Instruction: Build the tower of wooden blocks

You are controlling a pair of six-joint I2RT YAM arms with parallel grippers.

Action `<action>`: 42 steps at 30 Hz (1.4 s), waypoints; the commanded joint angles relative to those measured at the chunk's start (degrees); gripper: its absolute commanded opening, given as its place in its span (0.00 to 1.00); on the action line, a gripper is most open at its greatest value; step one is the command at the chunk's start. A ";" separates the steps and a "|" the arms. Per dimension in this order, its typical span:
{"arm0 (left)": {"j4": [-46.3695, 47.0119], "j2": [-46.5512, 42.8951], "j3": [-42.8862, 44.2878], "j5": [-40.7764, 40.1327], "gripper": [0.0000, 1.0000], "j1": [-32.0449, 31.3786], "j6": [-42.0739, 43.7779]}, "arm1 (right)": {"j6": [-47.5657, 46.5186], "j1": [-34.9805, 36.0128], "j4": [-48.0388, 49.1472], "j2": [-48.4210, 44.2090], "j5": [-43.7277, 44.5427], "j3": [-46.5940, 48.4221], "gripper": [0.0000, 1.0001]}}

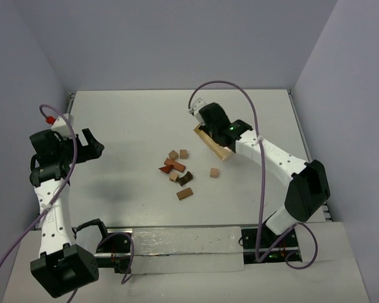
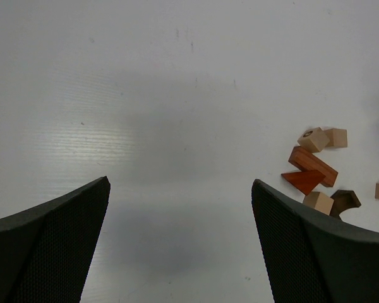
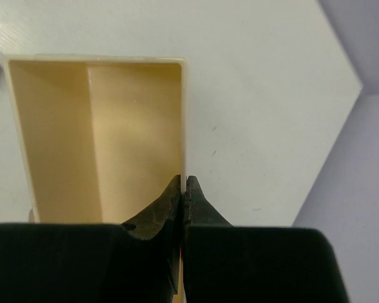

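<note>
Several small wood blocks (image 1: 177,169) lie loose on the white table's middle, none standing as a tower: tan cubes, a reddish bar (image 1: 174,164), a dark arch (image 1: 185,178) and a brown block (image 1: 184,194). One tan cube (image 1: 213,172) lies apart to the right. My left gripper (image 1: 93,145) hovers open at the far left, nothing between its fingers; in its wrist view the gripper (image 2: 180,182) has the blocks (image 2: 312,170) off to its right. My right gripper (image 3: 184,180) is shut on the side wall of a pale wooden box (image 3: 95,126), tilted up behind the blocks (image 1: 216,148).
Grey walls close the table at the back and on both sides. The table's back right corner (image 3: 341,76) shows beyond the box. A glossy strip (image 1: 177,243) runs along the near edge between the arm bases.
</note>
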 commanded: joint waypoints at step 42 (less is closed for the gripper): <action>9.45 3.12 -2.30 13.97 0.99 0.28 1.66 | 0.31 -57.78 -11.45 40.47 -36.17 36.65 0.31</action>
